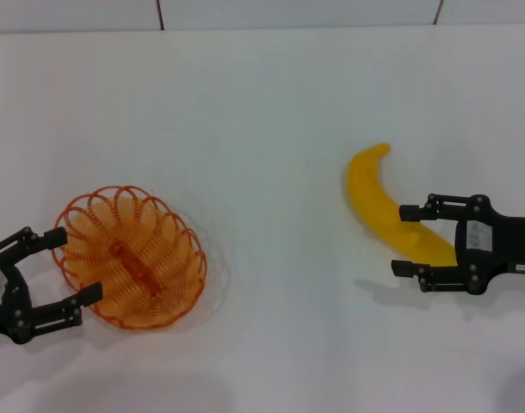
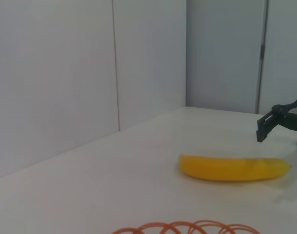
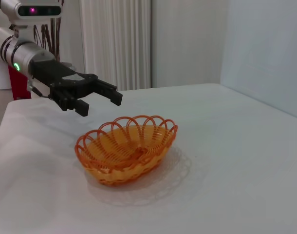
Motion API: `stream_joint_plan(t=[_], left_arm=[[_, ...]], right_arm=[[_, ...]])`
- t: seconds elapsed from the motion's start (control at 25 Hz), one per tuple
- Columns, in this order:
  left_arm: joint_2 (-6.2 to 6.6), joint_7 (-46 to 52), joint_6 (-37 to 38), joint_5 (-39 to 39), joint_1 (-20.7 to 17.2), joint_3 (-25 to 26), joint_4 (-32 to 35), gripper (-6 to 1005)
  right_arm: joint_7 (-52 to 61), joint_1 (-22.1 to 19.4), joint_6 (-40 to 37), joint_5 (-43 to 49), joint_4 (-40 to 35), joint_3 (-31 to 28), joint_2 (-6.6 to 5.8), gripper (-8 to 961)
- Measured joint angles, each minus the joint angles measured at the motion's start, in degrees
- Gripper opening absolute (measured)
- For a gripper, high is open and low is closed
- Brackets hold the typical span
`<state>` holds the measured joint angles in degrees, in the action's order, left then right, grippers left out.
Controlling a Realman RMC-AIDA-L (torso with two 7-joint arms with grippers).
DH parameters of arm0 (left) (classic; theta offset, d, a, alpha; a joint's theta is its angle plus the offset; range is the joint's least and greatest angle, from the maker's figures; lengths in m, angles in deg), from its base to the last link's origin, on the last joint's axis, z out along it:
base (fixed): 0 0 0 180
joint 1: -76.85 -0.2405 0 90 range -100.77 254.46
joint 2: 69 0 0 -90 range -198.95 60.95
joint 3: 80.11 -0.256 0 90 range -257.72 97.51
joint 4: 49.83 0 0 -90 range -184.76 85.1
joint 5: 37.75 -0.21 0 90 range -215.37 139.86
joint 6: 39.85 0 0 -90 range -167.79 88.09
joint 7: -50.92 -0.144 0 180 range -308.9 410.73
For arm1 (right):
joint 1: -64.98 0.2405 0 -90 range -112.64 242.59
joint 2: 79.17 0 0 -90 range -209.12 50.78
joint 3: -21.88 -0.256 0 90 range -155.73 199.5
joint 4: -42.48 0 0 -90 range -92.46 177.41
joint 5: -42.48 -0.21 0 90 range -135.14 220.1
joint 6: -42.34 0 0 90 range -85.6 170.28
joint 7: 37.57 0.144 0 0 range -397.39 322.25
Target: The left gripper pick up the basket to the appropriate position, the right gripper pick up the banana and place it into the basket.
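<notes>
Left gripper: jaws wide, by the basket rim.
Right gripper: jaws wide above the banana.
Next: both must close.

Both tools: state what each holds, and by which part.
Nothing held. The open left tool hovers by the basket rim; the open right tool hovers above the banana near one end.

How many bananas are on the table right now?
1. The banana lies on the white table, its lower end beneath the right gripper's open fingers. None in the basket.
</notes>
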<state>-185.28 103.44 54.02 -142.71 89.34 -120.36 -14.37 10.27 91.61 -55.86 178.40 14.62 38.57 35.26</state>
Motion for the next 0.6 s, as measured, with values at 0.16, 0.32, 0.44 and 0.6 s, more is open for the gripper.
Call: stream_joint_plan(t=[0.16,0.32,0.44,0.6], left_arm=[[0.00,0.00,0.00,0.00,0.10,0.01,0.04,916],[0.00,0.01,0.00,0.01,0.22,0.01,0.04,913],[0.00,0.02,0.00,0.01,0.69,0.00,0.04,911],[0.00,0.47,0.00,0.44,1.11,0.09,0.05,909]], right_arm=[[-0.01,0.16,0.03,0.01,0.00,0.01,0.00,768],[-0.03,0.56,0.03,0.01,0.16,0.01,0.07,768],[-0.04,0.66,0.03,0.00,0.19,0.01,0.19,769],[-0.05,0.68,0.03,-0.02,0.19,0.01,0.26,769]])
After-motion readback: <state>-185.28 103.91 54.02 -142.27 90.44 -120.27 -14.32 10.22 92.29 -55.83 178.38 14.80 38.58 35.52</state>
